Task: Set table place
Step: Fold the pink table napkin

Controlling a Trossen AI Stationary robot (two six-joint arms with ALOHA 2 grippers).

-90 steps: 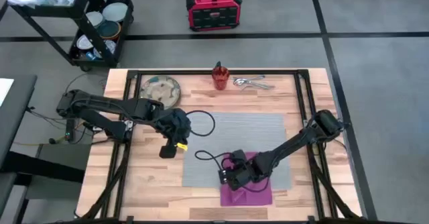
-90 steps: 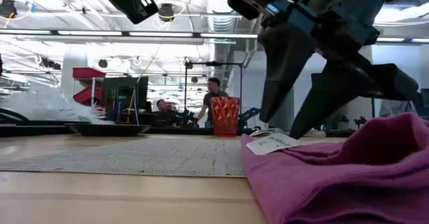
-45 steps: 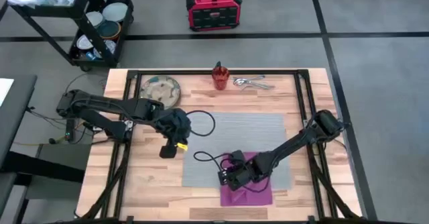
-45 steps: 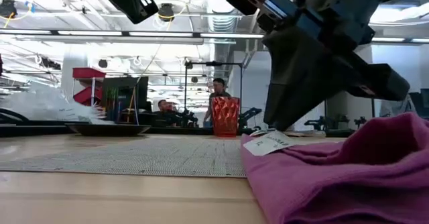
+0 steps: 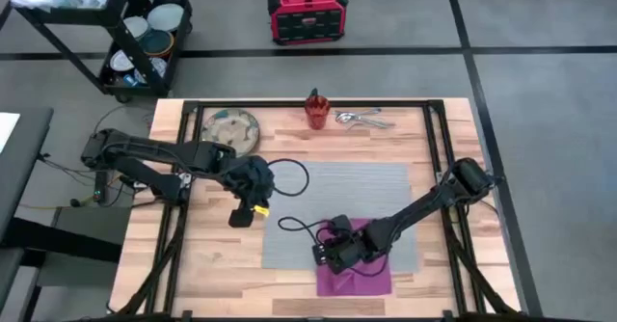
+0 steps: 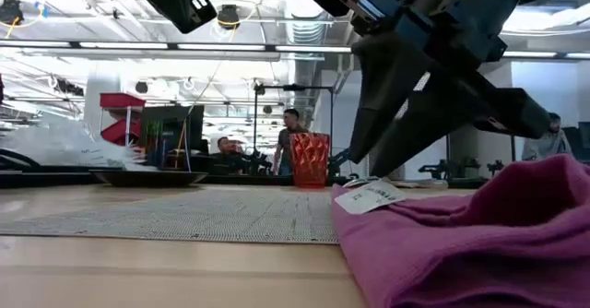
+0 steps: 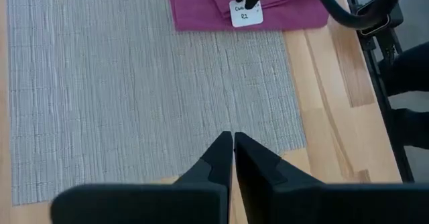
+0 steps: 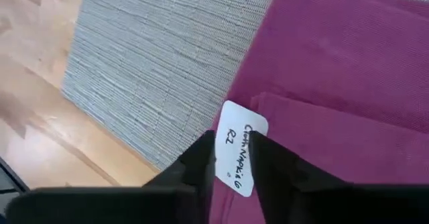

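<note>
The magenta napkin lies folded across the near edge of the grey mat, its white label facing up. My right gripper hovers just over that label. It is open by a narrow gap and points down at a slant. My left gripper hangs shut above the bare wood beside the mat's left edge, its fingers together and holding nothing.
The speckled plate, the orange-red cup and the steel cutlery sit along the table's far edge. A black cable loops over the mat's left part. A shelf cart stands beyond the far left corner. People stand in the room behind.
In the low view my right gripper's fingers have shifted a little and stand a narrow gap apart above the napkin's label. The napkin has stayed where it was.
</note>
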